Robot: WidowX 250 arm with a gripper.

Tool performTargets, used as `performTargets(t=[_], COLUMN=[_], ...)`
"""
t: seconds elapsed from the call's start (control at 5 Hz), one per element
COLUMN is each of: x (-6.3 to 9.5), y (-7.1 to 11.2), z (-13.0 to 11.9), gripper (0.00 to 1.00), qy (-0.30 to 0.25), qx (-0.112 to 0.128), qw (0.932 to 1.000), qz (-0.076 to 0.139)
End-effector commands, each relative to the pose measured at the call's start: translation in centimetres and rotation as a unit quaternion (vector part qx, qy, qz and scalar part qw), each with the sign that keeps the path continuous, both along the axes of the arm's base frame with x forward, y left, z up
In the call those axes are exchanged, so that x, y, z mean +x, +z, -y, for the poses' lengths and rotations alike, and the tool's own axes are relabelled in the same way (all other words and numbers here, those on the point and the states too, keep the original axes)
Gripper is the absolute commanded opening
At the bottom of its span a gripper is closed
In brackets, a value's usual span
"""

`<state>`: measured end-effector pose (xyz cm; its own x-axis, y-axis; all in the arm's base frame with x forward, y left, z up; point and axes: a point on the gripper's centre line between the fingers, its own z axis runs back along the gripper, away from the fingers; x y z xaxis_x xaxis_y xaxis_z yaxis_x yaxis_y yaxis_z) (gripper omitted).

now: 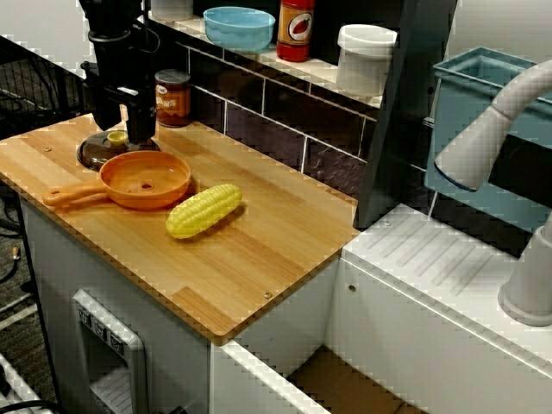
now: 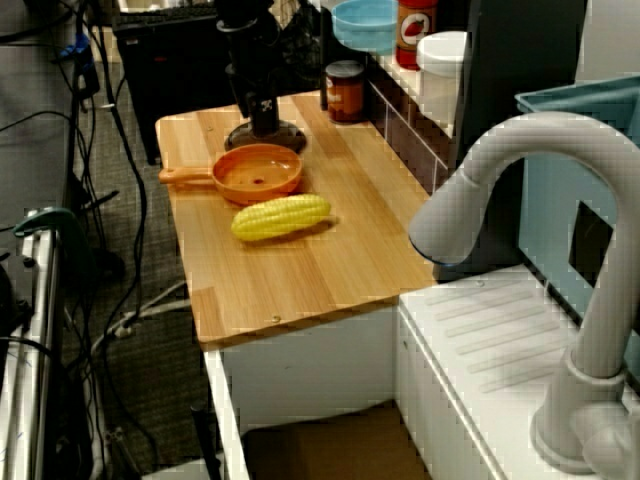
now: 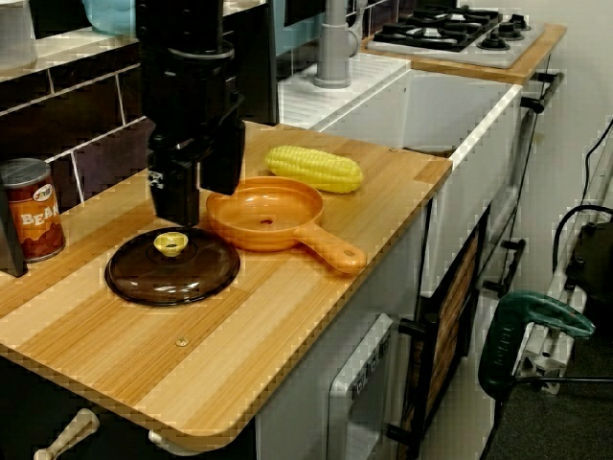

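Corn (image 1: 203,210) lies plain; gripper (image 1: 125,126) and pan (image 1: 145,179) half-hide the lid (image 1: 91,154).

Pan (image 3: 266,213) just beside lid (image 3: 172,270), can (image 3: 29,213) near; bare board (image 1: 276,250) beyond corn (image 1: 204,210).

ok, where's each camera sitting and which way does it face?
Front view: high, in front of the counter, facing the tiled wall; tool above the lid, top left.
Sink view: behind the faucet, looking along the counter; tool at the far end.
Low view: opposite end, facing sink and stove; tool close up.
All share pan, corn and lid.
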<state>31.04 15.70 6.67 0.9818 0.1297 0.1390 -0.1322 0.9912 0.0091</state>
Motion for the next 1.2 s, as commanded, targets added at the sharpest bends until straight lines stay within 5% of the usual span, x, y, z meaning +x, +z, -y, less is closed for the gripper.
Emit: performTargets(t=[0.0,1.0], x=[0.4,0.6], y=[1.5,-0.4], z=[-1.9,-3.0], gripper=[1.0,1.0], qy=[-0.004,0.004], qx=[0.018,0.043], qw=[0.9996,0.9988], qz=[0.021,0.023])
